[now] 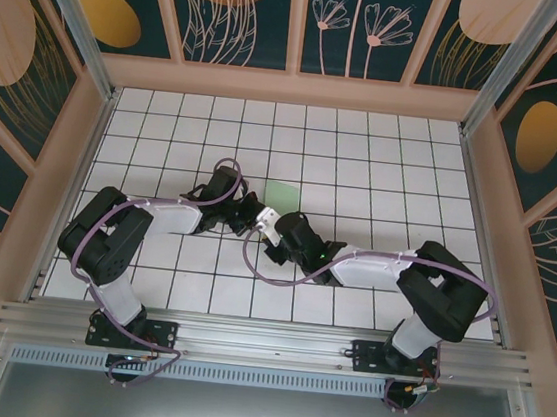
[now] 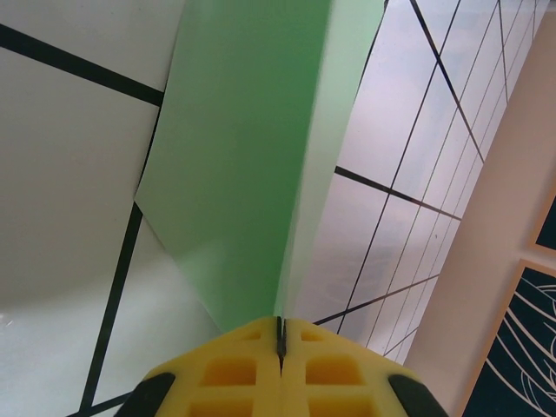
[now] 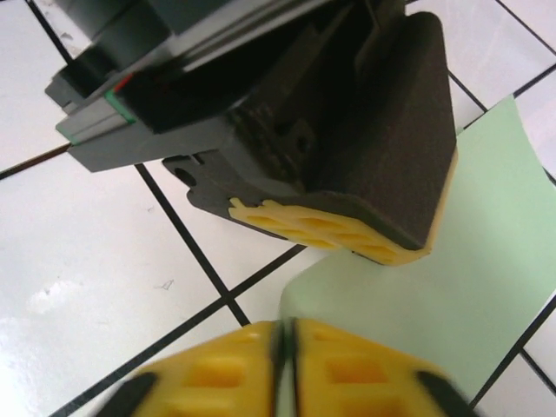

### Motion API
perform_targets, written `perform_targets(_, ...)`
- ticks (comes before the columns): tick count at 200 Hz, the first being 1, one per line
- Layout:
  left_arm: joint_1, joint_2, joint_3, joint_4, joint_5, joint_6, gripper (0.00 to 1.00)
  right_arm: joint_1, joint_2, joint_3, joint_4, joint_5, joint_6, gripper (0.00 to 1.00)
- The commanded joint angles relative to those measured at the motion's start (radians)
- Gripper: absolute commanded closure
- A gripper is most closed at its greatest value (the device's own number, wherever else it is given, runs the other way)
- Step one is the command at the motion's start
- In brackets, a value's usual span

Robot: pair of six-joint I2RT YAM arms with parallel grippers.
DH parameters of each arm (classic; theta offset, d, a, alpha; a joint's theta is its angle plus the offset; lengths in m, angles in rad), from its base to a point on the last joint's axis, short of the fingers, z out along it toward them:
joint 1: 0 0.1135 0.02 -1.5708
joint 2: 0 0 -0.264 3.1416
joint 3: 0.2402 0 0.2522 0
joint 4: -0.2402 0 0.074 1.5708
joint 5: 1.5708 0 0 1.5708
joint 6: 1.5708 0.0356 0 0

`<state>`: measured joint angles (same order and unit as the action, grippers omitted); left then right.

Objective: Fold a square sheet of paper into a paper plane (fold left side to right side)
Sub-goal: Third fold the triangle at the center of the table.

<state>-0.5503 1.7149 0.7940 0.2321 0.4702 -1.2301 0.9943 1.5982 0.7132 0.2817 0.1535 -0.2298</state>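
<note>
The square sheet of paper is pale green and lies on the white grid tiles at the table's middle, its near part lifted. In the left wrist view the paper rises from my left gripper, whose yellow jaws are shut on its edge. In the right wrist view my right gripper is closing on a curled corner of the paper, just in front of the left gripper's yellow fingertips. From above, the left gripper and the right gripper meet at the sheet's near-left edge.
Wooden-framed patterned walls close in the tiled floor on three sides. A metal rail runs along the near edge by the arm bases. Purple cables loop over the tiles between the arms.
</note>
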Motion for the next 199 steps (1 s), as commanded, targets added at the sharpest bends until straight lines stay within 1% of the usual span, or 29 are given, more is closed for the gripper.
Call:
perform_targets(1, -0.003, -0.030, 0.005, -0.038, -0.012, 0.034, 0.87, -0.012, -0.005, 0.013, -0.023, -0.032, -0.005, 1.00)
perform_targets(14, 0.003, -0.036, 0.028, -0.092, -0.018, 0.084, 0.76, -0.019, -0.005, 0.013, -0.031, -0.046, 0.002, 1.00)
perform_targets(37, 0.029, -0.067, 0.063, -0.206, -0.052, 0.171, 0.63, -0.039, -0.010, 0.012, -0.043, -0.091, 0.020, 1.00)
perform_targets(52, 0.058, -0.088, 0.063, -0.232, -0.042, 0.199, 0.57, -0.053, -0.010, 0.014, -0.046, -0.121, 0.031, 1.00)
perform_targets(70, 0.096, -0.105, 0.067, -0.251, -0.027, 0.237, 0.54, -0.070, -0.008, 0.015, -0.048, -0.147, 0.046, 1.00)
perform_targets(88, 0.115, -0.105, 0.100, -0.275, -0.034, 0.304, 0.55, -0.083, -0.005, 0.020, -0.053, -0.184, 0.055, 1.00)
perform_targets(107, 0.115, -0.056, 0.172, -0.314, -0.019, 0.394, 0.62, -0.099, -0.003, 0.024, -0.056, -0.216, 0.070, 1.00)
perform_targets(124, 0.113, -0.007, 0.280, -0.325, 0.010, 0.453, 0.67, -0.112, 0.005, 0.027, -0.059, -0.239, 0.083, 1.00)
perform_targets(129, 0.113, 0.038, 0.303, -0.329, 0.019, 0.463, 0.69, -0.117, 0.006, 0.028, -0.059, -0.245, 0.088, 1.00)
perform_targets(168, 0.097, 0.238, 0.504, -0.391, 0.085, 0.545, 0.76, -0.142, 0.028, 0.040, -0.061, -0.286, 0.118, 1.00)
perform_targets(199, 0.068, 0.353, 0.593, -0.416, 0.108, 0.580, 0.79, -0.159, 0.043, 0.049, -0.061, -0.322, 0.136, 1.00)
